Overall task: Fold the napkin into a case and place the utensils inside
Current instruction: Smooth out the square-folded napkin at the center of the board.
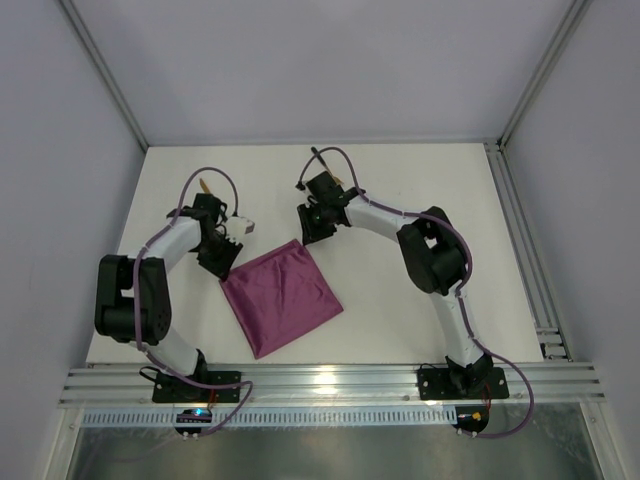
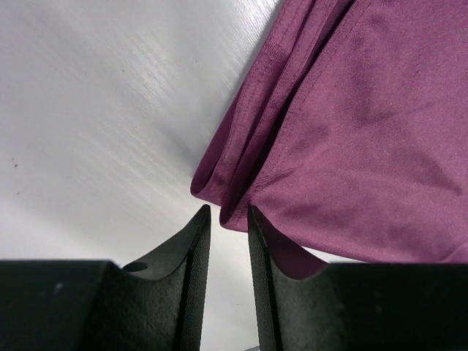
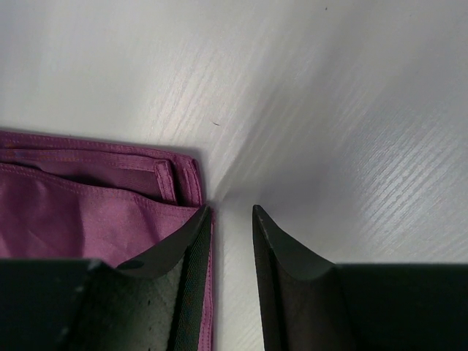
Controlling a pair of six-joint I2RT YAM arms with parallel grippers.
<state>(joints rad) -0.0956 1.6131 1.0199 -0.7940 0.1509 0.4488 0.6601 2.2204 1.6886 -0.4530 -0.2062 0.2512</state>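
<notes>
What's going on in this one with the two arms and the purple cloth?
Two robot arms are working on a magenta napkin that lies folded into a flat square on the white table. The left tool sits at its left corner and the right tool at its far corner, each with jaws slightly apart and the napkin's corner between the left one's, but neither holds the cloth. It is not yet a slim case, and no utensils show on it.
</notes>
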